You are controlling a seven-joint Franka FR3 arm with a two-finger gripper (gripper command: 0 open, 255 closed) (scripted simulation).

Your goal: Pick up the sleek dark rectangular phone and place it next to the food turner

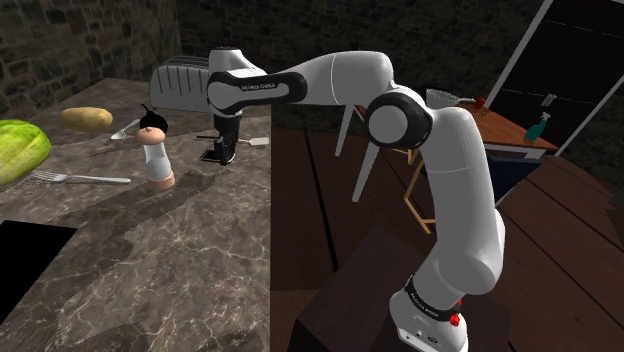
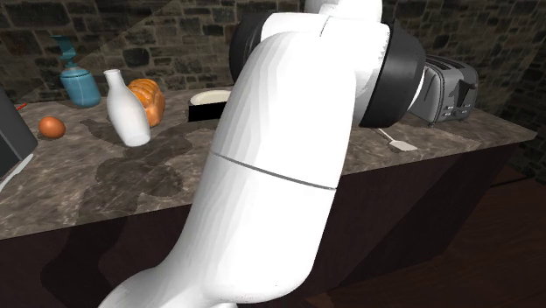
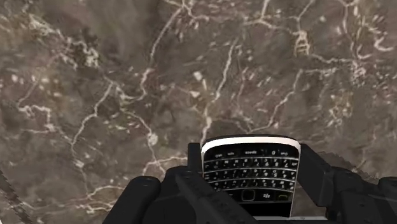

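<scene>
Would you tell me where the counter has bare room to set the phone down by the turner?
The counter is bare from the fork and shaker down to the shoulder view's bottom, except for a large black rectangle at the lower left. It is crowded around the turner: toaster behind, pincer with phone beside.

Dark stone-block walls (image 1: 60, 40) back a brown marble counter (image 1: 180, 260) above a dark plank floor (image 1: 570, 250).

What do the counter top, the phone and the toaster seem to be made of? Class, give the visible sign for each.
The counter top looks like polished stone, probably marble: dark brown with branching white veins.
The phone looks like black plastic, with rows of small keys and a pale rim along one end that may be metal.
The toaster looks like grey metal with a soft sheen, though it could be plastic.
</scene>
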